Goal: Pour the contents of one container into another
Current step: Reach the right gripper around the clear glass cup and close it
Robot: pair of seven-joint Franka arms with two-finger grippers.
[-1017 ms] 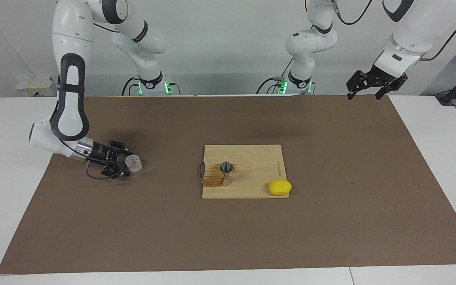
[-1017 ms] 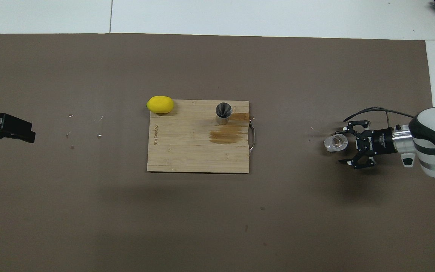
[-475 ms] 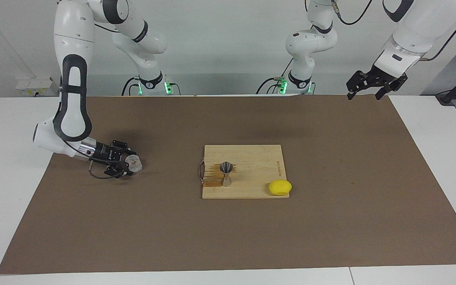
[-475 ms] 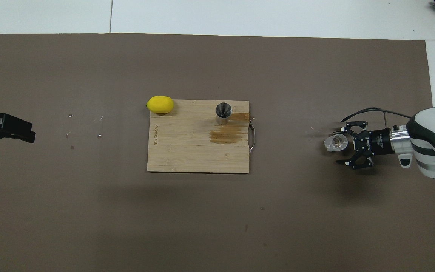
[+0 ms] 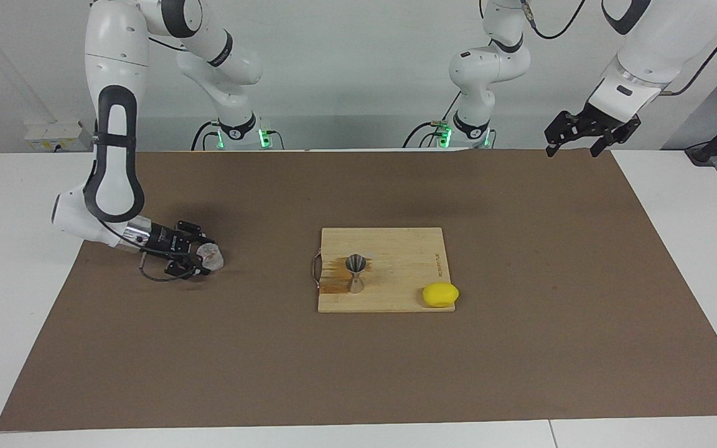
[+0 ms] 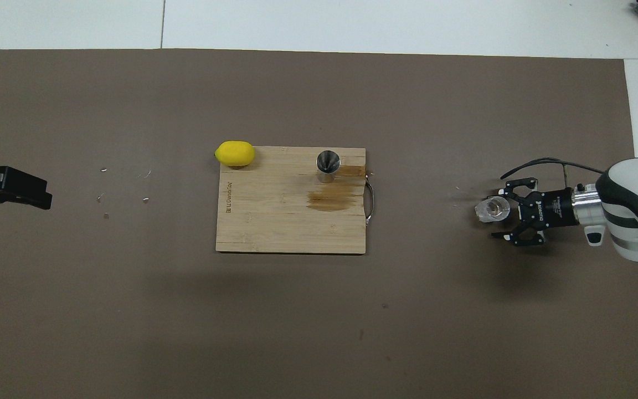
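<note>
Two views differ: facing shows the left pincer (image 5: 573, 144) whole, raised over the desk's (image 5: 676, 205) corner, jaws spread, waiting; overhead crops it. Right pincer (image 6: 500, 217) low around the glass (image 6: 492, 209) at the right arm's end; grip cannot be told. Jigger (image 5: 355, 272) upright on the board (image 5: 408, 249), lemon (image 5: 440, 294) at its corner.

clear glass tumbler (image 5: 211, 256), wooden board (image 5: 396, 249) (stained)

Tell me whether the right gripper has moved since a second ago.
Yes. In the overhead view the right gripper has edged toward the cutting board, closing in around the glass tumbler, which stays put.
</note>
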